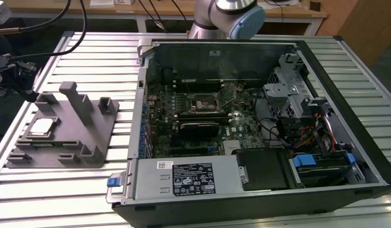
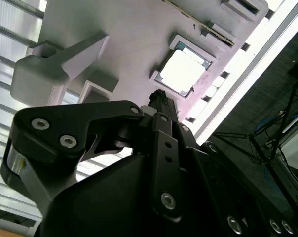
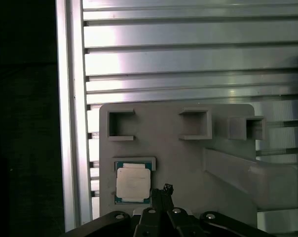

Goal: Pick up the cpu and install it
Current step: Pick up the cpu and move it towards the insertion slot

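Open room above the small silvery square cpu [image 3: 132, 182] — a tall grey plastic post [image 1: 77, 102] stands near it, not touching.

The cpu [image 1: 43, 126] [image 2: 184, 73] [image 3: 132, 182] is a small, flat, square chip with a silvery metal top and a green rim. It lies level, top up, seated in a shallow framed pocket near a corner of the grey tray [image 1: 68, 129].
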`<state>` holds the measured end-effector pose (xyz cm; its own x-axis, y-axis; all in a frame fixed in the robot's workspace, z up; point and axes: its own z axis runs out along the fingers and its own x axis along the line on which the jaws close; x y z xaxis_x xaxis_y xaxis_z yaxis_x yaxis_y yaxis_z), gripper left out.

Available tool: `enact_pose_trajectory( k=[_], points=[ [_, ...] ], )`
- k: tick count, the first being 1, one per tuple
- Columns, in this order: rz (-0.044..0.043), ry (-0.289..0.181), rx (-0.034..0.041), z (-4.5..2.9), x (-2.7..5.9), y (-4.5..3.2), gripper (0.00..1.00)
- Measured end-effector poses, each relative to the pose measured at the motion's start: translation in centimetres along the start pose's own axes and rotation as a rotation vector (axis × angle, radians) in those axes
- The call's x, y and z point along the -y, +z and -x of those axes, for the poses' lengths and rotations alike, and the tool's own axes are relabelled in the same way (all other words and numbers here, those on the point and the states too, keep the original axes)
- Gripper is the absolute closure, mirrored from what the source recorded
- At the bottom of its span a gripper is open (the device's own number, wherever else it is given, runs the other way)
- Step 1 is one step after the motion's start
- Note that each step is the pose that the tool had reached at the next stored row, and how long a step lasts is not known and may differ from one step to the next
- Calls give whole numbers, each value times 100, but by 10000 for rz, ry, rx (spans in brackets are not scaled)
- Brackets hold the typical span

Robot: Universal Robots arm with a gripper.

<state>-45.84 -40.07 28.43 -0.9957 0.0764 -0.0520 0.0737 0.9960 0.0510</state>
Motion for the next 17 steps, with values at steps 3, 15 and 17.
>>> enact_pose_trajectory(
  k=[3,15,17],
  points=[
    [0,0,0,-13,9,40,89],
    [0,1,1,-124,56,214,89],
    [0,-1,-1,-144,67,243,89]
  ],
)
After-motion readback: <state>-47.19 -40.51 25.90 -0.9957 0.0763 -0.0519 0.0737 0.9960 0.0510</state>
